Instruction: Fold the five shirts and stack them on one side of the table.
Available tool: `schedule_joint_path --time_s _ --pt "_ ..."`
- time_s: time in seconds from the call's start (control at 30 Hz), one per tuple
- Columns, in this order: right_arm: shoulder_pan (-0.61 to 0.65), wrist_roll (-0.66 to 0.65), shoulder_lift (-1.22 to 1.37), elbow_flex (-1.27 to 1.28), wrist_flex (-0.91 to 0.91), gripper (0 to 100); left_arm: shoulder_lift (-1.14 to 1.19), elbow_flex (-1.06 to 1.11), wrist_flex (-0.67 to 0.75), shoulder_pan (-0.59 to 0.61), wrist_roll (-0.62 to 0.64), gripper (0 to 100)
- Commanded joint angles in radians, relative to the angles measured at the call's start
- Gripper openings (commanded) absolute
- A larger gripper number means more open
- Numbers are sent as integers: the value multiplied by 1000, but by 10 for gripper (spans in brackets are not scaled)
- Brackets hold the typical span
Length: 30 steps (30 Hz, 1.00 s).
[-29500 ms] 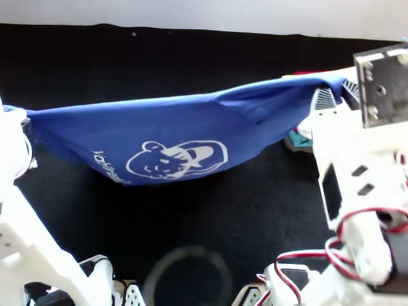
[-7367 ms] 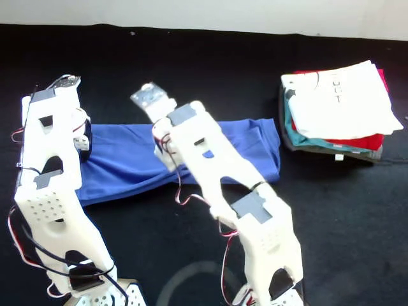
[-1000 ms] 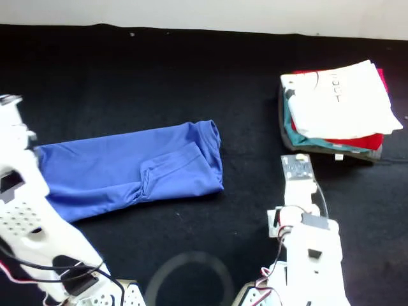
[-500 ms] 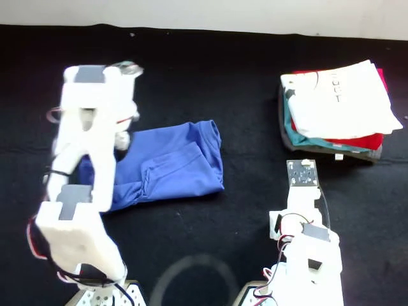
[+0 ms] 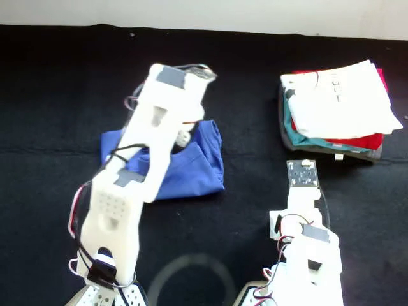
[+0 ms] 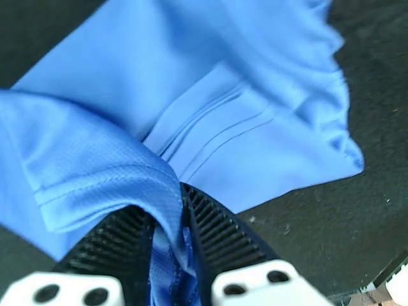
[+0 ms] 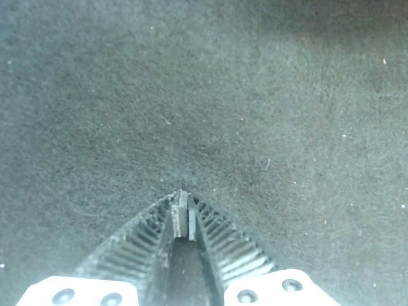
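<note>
The left gripper (image 6: 180,191) is clenched on a fold of the blue shirt (image 5: 203,169), a hemmed edge of the cloth pinched between its ribbed fingers and lifted above the rest of the garment. The shirt lies a little left of the middle of the black surface (image 5: 64,83), bunched into a rough rectangle with its sleeve seams showing on top, and the left arm (image 5: 150,150) stretches out over it from the near edge, covering much of its left half. The right gripper (image 7: 182,213) is closed on nothing, its tips pressed together just above bare surface. The right arm (image 5: 305,217) sits drawn in at the near right, apart from the blue shirt. Beyond it, at the far right, sits the stack (image 5: 331,145) of folded shirts, a white shirt (image 5: 344,95) on top with red and teal layers beneath
</note>
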<state>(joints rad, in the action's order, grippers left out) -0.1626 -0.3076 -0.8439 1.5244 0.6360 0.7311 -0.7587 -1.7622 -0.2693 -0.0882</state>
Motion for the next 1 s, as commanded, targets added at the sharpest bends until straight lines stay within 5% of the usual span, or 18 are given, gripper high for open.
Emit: schedule_joint_path --time_s 0.0,0.5,0.73,0.97 --pt "-25 -3 -1 13 -24 5 41 -104 -6 -62 3 9" --pt "-25 -3 -1 13 -24 5 278 -503 -6 -110 3 11" --pt "-25 -3 -1 13 -24 5 272 -552 -8 -96 5 208" --pt "-25 -3 -1 12 -24 5 243 -602 -12 -84 5 180"
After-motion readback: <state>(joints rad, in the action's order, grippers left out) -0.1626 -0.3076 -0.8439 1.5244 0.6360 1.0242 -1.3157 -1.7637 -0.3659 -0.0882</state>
